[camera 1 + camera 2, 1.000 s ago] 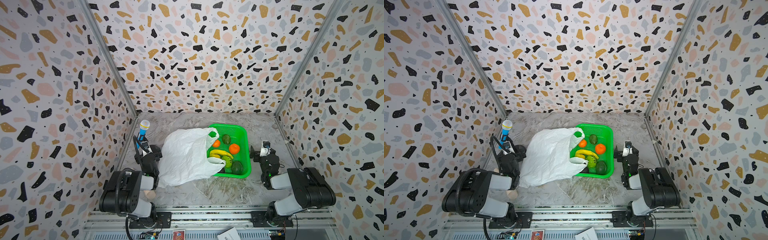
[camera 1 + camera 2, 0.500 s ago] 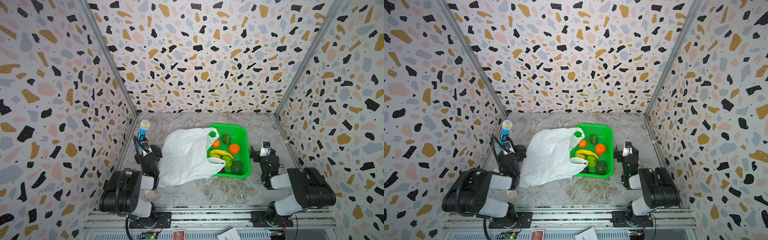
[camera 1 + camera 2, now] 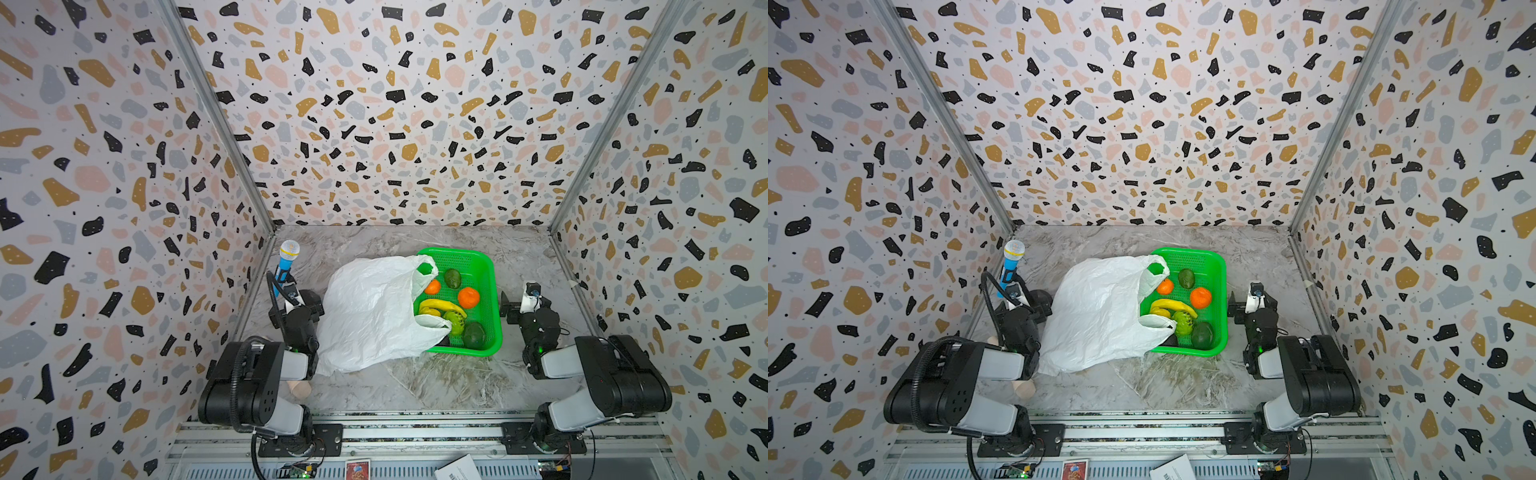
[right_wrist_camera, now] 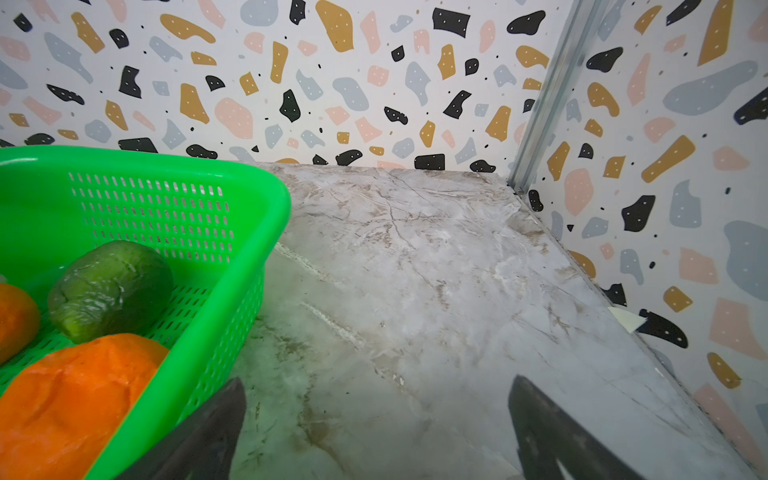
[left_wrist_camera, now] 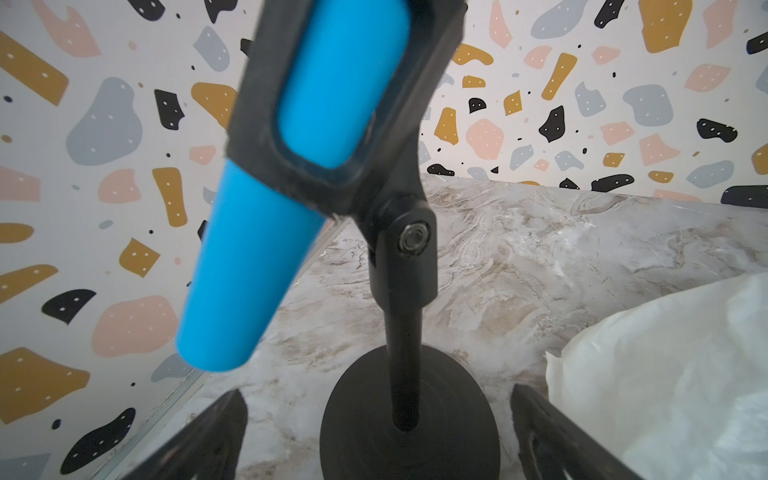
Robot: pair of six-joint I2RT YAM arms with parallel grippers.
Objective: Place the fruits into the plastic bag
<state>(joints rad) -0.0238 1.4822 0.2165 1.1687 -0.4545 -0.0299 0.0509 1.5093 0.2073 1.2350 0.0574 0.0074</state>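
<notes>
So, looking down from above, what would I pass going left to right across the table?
blue toy microphone → white plastic bag → green basket holding the fruits → right hand, open and empty.

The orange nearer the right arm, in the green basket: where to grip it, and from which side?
Grip the orange across its widest middle, from above, with the open right gripper. It is round and lies free on the basket floor, apart from the banana and far avocado; the basket wall probably blocks a sideways approach.
</notes>
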